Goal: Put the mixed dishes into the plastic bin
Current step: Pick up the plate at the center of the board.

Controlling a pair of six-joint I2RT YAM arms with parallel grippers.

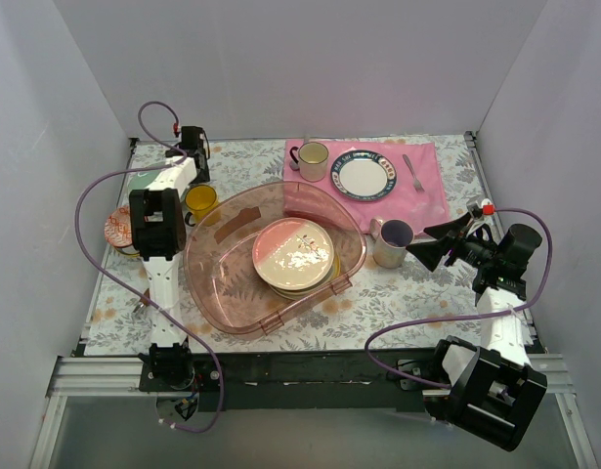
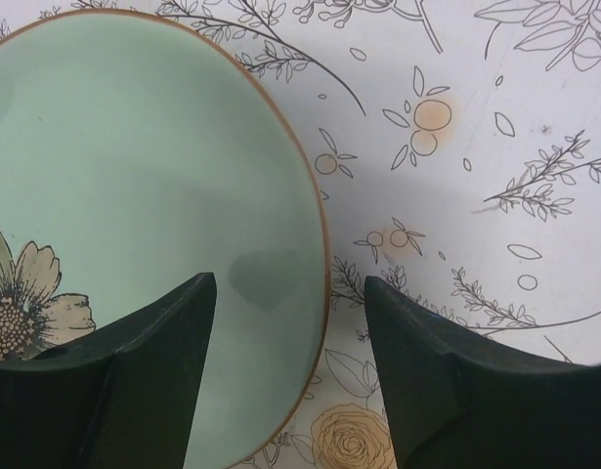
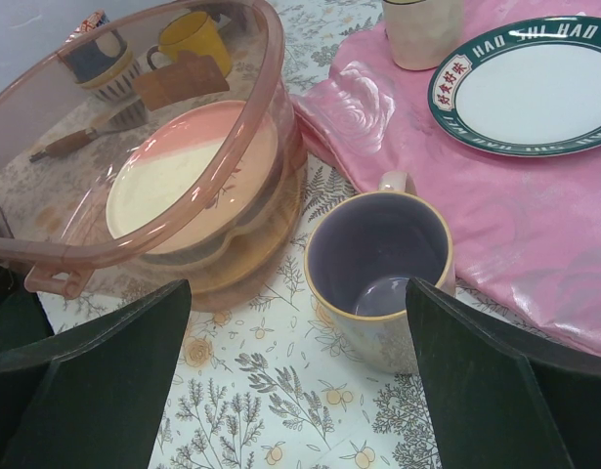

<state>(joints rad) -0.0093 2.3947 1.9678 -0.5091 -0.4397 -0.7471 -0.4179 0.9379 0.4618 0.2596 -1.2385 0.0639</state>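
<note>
The pink translucent bin [image 1: 217, 264] sits mid-table and holds a stack of two plates, the pink-and-cream floral plate [image 1: 293, 254] on top; both show in the right wrist view [image 3: 193, 171]. My right gripper [image 3: 300, 293] is open and empty, just short of the grey mug [image 3: 383, 274] with its purple inside [image 1: 391, 242]. My left gripper [image 2: 290, 293] is open above the right edge of the mint-green plate [image 2: 134, 176], which lies at the far left [image 1: 142, 182]. The yellow mug [image 1: 200, 202] and the patterned bowl [image 1: 117, 231] stand left of the bin.
A pink cloth [image 1: 417, 200] at the back right carries a cream mug [image 1: 312, 160], a blue-rimmed white plate [image 1: 363, 176] and a fork [image 1: 413, 173]. Walls close in the table on three sides.
</note>
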